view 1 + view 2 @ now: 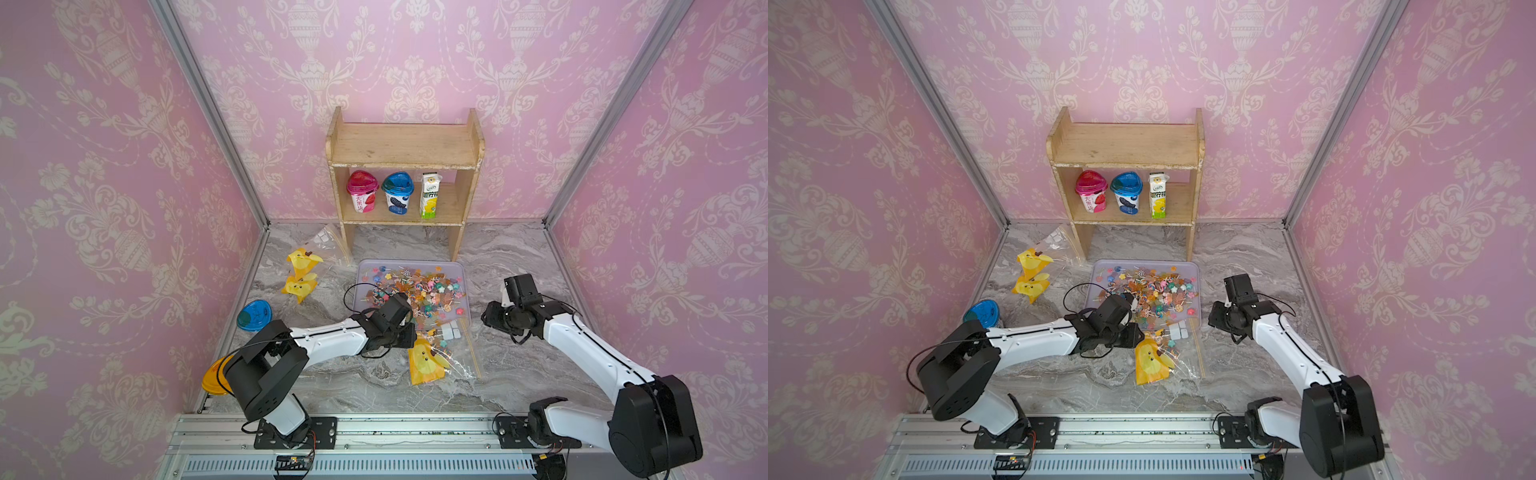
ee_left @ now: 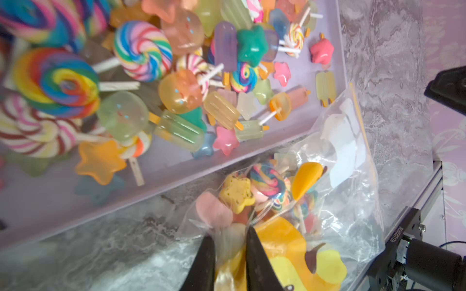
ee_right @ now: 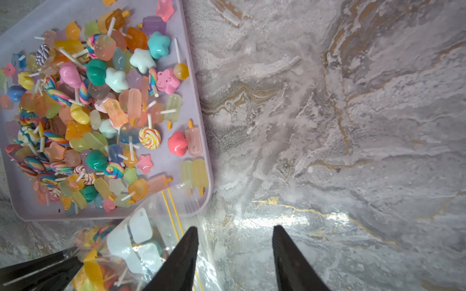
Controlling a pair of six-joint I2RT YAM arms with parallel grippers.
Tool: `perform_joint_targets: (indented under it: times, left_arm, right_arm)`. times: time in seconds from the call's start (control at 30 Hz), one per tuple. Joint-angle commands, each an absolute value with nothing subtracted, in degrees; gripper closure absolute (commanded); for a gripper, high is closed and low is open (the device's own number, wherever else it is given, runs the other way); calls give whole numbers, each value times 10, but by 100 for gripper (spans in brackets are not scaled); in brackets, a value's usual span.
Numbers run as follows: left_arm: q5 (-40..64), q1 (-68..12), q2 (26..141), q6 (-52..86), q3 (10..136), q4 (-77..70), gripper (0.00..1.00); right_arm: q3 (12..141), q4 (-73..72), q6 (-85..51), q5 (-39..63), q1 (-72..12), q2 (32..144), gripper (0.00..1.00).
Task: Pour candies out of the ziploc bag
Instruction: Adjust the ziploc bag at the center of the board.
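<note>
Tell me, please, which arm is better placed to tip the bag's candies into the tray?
Likely left: the left gripper pinches the bag, candies inside, beside the tray. The right gripper is open near the bag, holding nothing.

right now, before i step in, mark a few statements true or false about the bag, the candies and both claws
1. The left claw is shut on the ziploc bag. True.
2. The right claw grips a lollipop. False: it is open and empty.
3. The bag is empty. False: some candies remain inside.
4. A heap of candies lies in the lilac tray. True.
</note>
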State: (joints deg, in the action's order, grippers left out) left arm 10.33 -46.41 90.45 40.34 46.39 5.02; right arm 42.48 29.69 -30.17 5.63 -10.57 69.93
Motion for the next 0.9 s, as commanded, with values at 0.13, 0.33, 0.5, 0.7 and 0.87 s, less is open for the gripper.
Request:
perform_joint_targets:
  times: [0.13, 0.33, 0.5, 0.7, 0.87]
  left_arm:
    - [92, -461, 890, 361, 506, 104, 44]
    - [62, -465, 849, 353, 521, 122, 39]
    - [61, -487, 863, 332, 566, 151, 40]
    - [93, -501, 889, 356, 562, 104, 43]
    - [98, -506, 900, 365, 558, 90, 45]
  right_arm:
    - [392, 273, -314, 86, -105, 708, 51]
    - [369, 262, -306, 101, -107, 729, 60]
    - [359, 247, -306, 113, -146, 752, 60]
    - [354, 221, -307, 148, -178, 780, 65]
    - [352, 208, -308, 171, -199, 763, 67]
